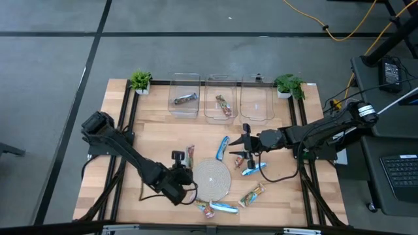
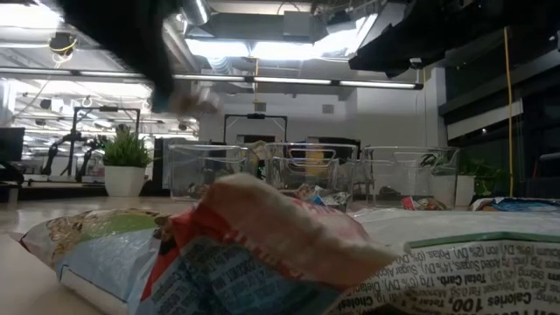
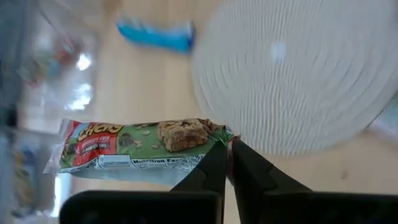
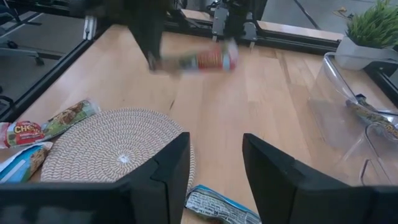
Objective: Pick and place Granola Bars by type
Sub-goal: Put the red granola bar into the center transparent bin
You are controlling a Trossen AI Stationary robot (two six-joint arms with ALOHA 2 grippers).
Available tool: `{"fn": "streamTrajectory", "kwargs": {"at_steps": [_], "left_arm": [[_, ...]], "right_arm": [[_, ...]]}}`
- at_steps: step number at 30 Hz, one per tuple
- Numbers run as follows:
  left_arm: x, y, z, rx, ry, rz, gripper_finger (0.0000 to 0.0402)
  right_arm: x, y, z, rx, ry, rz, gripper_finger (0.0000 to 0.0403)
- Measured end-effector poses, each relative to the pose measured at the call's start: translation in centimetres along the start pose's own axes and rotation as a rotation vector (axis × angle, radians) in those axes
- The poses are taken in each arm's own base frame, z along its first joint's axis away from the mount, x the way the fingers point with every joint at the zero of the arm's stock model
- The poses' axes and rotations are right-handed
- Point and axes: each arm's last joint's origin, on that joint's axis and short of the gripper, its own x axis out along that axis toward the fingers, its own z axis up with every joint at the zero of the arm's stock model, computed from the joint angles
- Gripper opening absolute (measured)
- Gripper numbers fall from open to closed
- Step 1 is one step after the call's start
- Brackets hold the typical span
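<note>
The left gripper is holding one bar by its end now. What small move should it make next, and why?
Probably carry it toward the middle clear bin. The left gripper is shut on the end of a red and green bar beside the woven mat, and the middle bin seems to hold a similar bar. The right gripper waits open beyond the mat.

Legible markings:

- Green-and-red granola bar (image 3: 137,146), lower left of left wrist view: "Chewy" logo partly readable; "Nutrition Facts" along the wrapper's lower edge.
- Red-and-green bar (image 4: 46,124), left edge of right wrist view: "Chewy", partial.
- Pale wrapper (image 2: 464,276), lower right of low view: "Calories 100", "Total Carb.", "Added Sugars", "(2% DV)".
</note>
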Motion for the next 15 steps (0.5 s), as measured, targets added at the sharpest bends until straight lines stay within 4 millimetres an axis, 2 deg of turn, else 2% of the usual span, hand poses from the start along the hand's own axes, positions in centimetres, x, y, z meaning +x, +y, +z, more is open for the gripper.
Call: {"fn": "streamTrajectory", "kwargs": {"at_steps": [7, 12, 15], "left_arm": [[-5.1, 2.8, 2.2, -0.168, -0.195, 0.011, 0.0004], [-7.6, 4.6, 2.8, -0.279, -0.297, -0.056, 0.0003], [-8.6, 5.2, 3.0, -0.289, -0.339, -0.095, 0.0003]], "right_arm": [[1.1, 0.2, -1.0, -0.014, 0.053, 0.002, 0.0150], [2.1, 0.4, -1.6, -0.090, 0.064, 0.005, 0.0150], [2.8, 0.6, -1.6, -0.131, 0.023, 0.004, 0.0150]]}}
